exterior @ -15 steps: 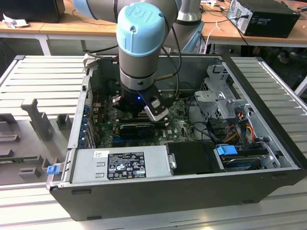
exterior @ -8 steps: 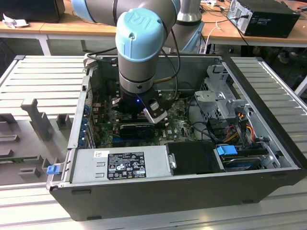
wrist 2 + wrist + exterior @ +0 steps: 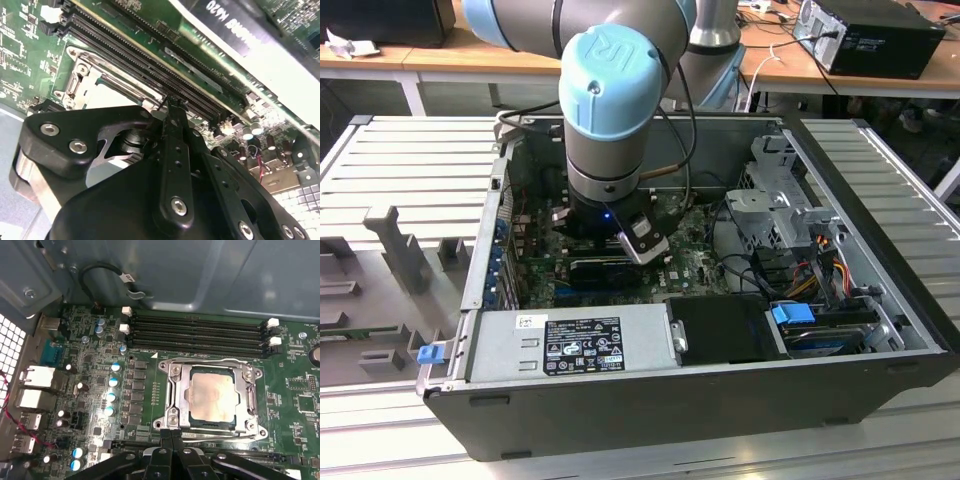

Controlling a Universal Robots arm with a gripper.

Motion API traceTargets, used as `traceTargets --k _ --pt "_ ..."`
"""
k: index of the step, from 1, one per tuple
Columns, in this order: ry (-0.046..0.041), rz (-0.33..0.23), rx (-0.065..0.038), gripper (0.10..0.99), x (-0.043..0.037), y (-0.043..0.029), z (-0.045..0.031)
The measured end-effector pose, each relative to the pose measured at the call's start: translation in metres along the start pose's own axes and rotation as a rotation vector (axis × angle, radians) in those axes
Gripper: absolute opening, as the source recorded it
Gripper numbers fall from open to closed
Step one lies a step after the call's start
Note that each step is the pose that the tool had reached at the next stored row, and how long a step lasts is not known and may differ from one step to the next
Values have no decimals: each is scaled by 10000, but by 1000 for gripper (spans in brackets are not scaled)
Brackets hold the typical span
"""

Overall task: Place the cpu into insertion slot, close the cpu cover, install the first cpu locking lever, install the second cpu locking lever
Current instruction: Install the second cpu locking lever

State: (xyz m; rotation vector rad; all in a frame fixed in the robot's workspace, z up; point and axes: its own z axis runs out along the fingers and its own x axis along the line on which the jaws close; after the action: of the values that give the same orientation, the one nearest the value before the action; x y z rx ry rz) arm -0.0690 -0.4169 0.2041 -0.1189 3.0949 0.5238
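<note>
In the first wrist view the cpu (image 3: 212,397), pale beige-grey, lies flat in the insertion slot (image 3: 165,424) on the green motherboard (image 3: 90,340). The cpu cover (image 3: 176,390), a grey metal frame, lies down around the chip, whose face shows through the window. Thin metal lever rods run along two opposite sides of the socket (image 3: 225,436). My gripper (image 3: 172,436) is shut, its black fingertips pressed together at the socket's edge, right by one rod, with nothing seen between them. In the second wrist view my gripper (image 3: 172,104) reaches down beside the socket (image 3: 80,75). In the exterior view my gripper (image 3: 642,245) is inside the open computer case.
Black memory slots (image 3: 200,332) run just beyond the socket, with the grey case wall (image 3: 175,270) and a looped cable (image 3: 100,275) behind. Rear ports (image 3: 35,385) and capacitors (image 3: 112,390) sit to one side. A long black card (image 3: 225,20), power supply (image 3: 570,340) and drive cage (image 3: 780,210) crowd the case.
</note>
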Motion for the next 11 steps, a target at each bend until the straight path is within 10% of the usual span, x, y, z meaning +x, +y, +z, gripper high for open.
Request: traceTargets --k 11 --pt "-12 -2 -165 106 59 -27 41"
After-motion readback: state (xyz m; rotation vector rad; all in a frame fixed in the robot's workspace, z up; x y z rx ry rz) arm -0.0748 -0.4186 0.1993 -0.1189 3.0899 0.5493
